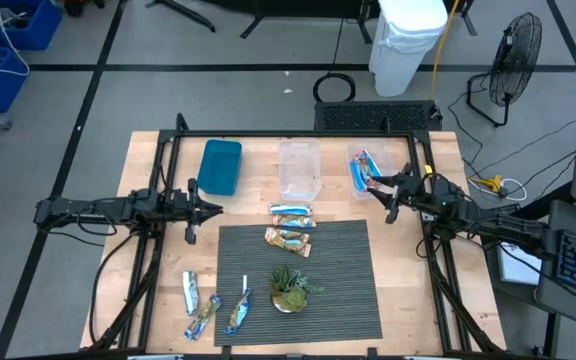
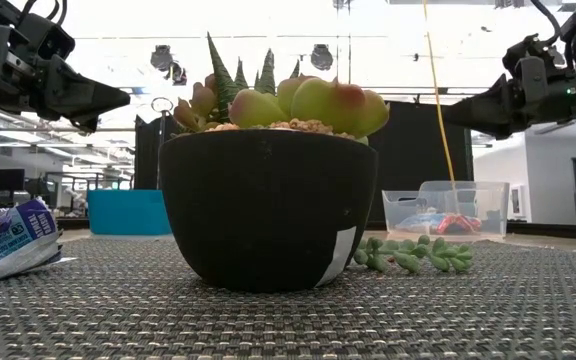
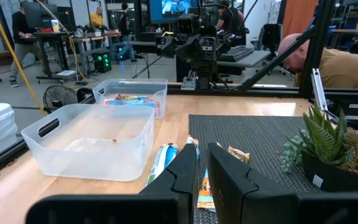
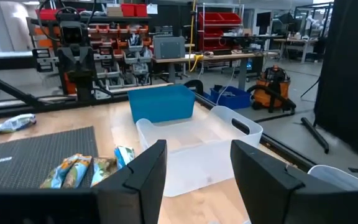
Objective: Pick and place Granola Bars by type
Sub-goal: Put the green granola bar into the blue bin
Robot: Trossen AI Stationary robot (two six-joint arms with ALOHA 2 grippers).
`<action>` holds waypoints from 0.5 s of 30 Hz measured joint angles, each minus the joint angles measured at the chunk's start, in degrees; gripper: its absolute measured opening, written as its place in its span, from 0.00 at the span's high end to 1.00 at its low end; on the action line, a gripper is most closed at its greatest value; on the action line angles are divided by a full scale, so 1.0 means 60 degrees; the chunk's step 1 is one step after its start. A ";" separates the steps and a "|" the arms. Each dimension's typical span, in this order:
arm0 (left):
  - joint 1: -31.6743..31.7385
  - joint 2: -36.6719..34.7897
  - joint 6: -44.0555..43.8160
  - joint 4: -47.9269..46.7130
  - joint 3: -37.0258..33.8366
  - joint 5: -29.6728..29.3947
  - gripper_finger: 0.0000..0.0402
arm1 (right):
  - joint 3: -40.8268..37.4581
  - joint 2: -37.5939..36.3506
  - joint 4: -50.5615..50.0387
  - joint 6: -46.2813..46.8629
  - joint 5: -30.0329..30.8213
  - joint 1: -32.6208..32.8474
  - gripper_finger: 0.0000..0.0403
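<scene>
Four Granola Bars lie by the grey mat's far edge, silvery-blue and tan ones. Three more, blue ones, lie on the wood and mat near the front left; one shows in the low view. Blue-and-red bars lie in the right clear bin. My left gripper hovers level at the table's left, its fingers only a narrow gap apart, holding nothing. My right gripper hovers level at the right, open and holding nothing.
A blue bin and an empty clear bin stand at the back. A potted green plant stands on the mat, with a thin white stick beside it. A person bends beyond the table.
</scene>
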 joint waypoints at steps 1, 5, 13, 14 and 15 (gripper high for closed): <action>0.0000 0.0001 0.0000 0.0000 0.0000 0.0000 0.88 | -0.0004 0.0000 0.0000 -0.0004 0.0000 0.0000 0.58; 0.0000 0.0000 0.0000 0.0000 0.0000 0.0000 0.88 | -0.0011 0.0000 0.0000 -0.0075 0.0000 0.0000 0.58; -0.0004 0.0001 -0.0214 0.0885 0.0000 0.0005 0.88 | -0.0021 0.0004 0.0000 -0.0083 0.0000 -0.0004 0.58; -0.0007 0.0003 -0.0585 0.1069 0.0000 0.0045 0.88 | -0.0026 0.0004 0.0000 -0.0083 0.0000 -0.0004 0.58; -0.0018 0.0000 -0.1052 0.1220 0.0000 0.0072 0.88 | -0.0027 0.0004 0.0000 -0.0083 0.0000 -0.0004 0.58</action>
